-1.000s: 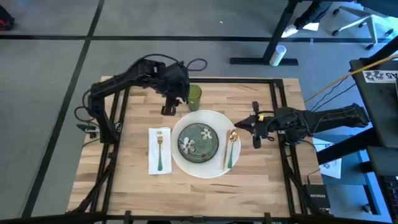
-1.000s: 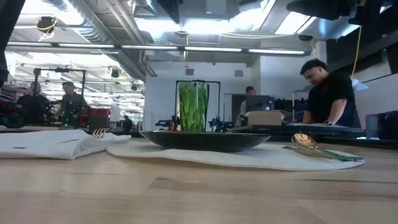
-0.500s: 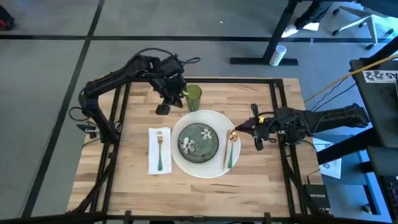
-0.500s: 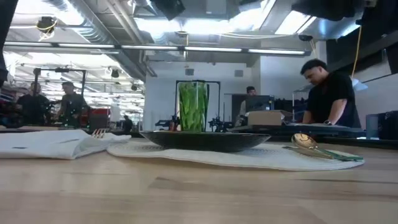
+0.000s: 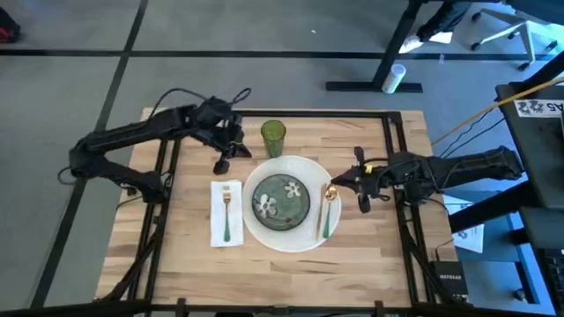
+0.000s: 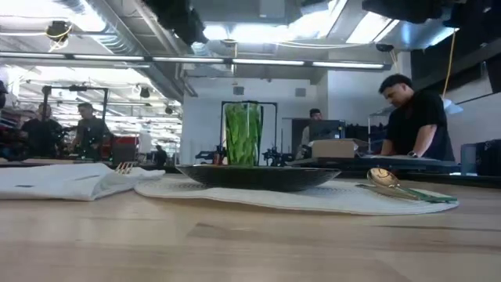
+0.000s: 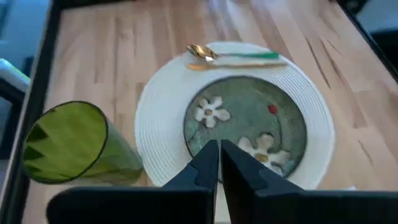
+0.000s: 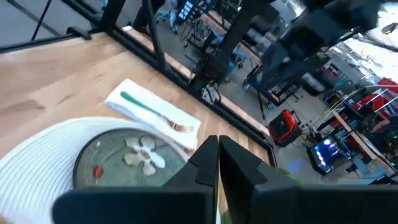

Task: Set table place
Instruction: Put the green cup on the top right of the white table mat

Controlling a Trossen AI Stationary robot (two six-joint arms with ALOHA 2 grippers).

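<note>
I see the setting laid mid-worktop (image 5: 370,255): mat, plate (image 5: 281,199), fork, spoon, green glass (image 5: 272,137). Both my jaws are closed on nothing. The glass looks slick and breakable; I'd take it round its middle.

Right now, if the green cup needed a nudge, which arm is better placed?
Left, probably. The left pincer is beside the green cup at the table's far edge, its fingers shut and empty. The right pincer, also shut, waits by the spoon, farther off.
</note>
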